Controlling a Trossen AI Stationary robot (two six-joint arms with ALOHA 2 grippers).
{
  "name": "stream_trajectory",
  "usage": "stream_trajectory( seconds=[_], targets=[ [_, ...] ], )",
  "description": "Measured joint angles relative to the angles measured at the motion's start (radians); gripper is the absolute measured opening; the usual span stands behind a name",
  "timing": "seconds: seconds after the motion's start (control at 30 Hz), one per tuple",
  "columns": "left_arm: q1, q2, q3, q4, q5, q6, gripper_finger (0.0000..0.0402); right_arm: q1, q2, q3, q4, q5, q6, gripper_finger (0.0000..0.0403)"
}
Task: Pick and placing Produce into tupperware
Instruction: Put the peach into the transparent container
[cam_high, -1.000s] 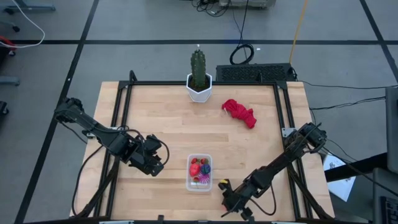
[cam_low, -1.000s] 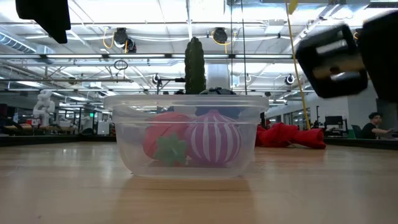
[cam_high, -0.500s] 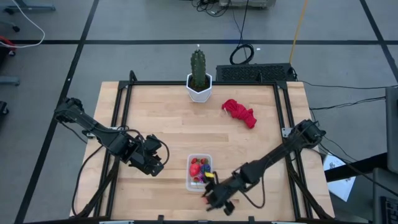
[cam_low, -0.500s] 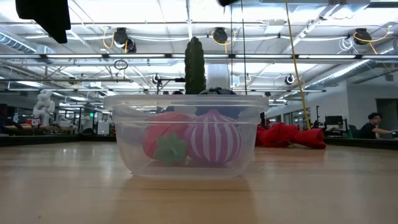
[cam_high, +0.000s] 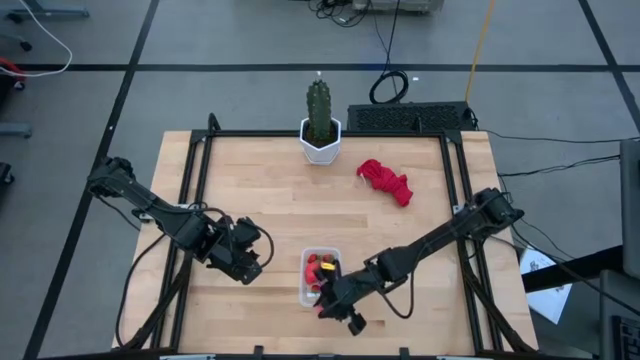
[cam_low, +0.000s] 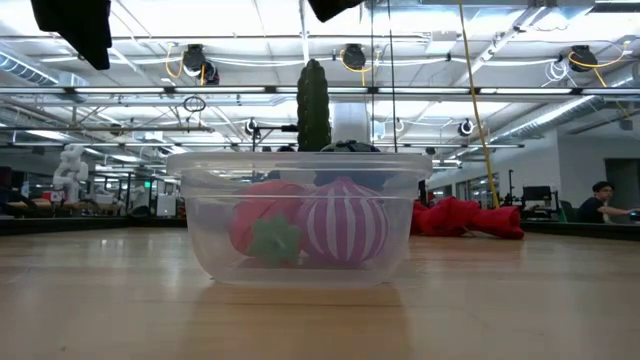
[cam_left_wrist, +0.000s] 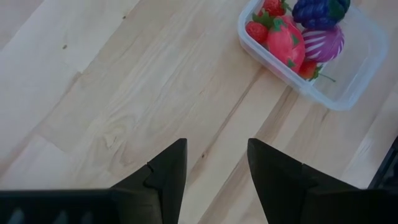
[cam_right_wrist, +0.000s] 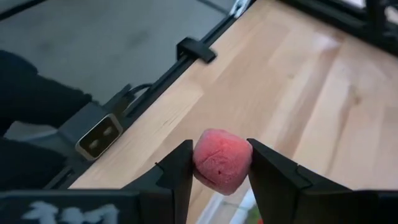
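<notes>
The clear tupperware (cam_high: 320, 277) stands near the table's near edge. In it lie a red strawberry (cam_low: 262, 232), a magenta striped round piece (cam_low: 345, 225) and a dark purple grape bunch (cam_left_wrist: 318, 11). My right gripper (cam_high: 330, 299) hovers over the tupperware's near end, shut on a small pink-red round piece (cam_right_wrist: 222, 155). My left gripper (cam_left_wrist: 212, 163) is open and empty above bare wood, to the left of the tupperware (cam_left_wrist: 311, 53); it also shows in the high view (cam_high: 250, 263). My right gripper pinches the pink-red piece by two opposite sides (cam_right_wrist: 200, 163) between its two fingers (cam_right_wrist: 268, 171). The piece is lifted clear, above the table.
A green cactus in a white pot (cam_high: 320, 128) stands at the far edge. A red cloth (cam_high: 386, 181) lies at the far right. Black frame rails (cam_high: 195, 190) run along the table's sides. A person (cam_low: 602, 200) sits in the room beyond the table.
My right gripper has gone from the table's near edge, right of the tupperware, toward the left and a little up and far. It now hangs over the tupperware's near end. In the low view it has left the right side and shows only at the top.
</notes>
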Motion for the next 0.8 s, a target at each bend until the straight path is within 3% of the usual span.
stream_trajectory(
  seconds=[0.4,0.8],
  targets=[
    [0.003,0.000,0.000,0.000,0.000,0.018,0.0175,-0.064,0.072,0.000,0.045,-0.022,0.003,0.0130],
    [0.003,0.000,0.000,0.000,0.000,0.028,0.0175,-0.103,0.102,0.000,-0.021,-0.023,0.004,0.0130]
  ],
)
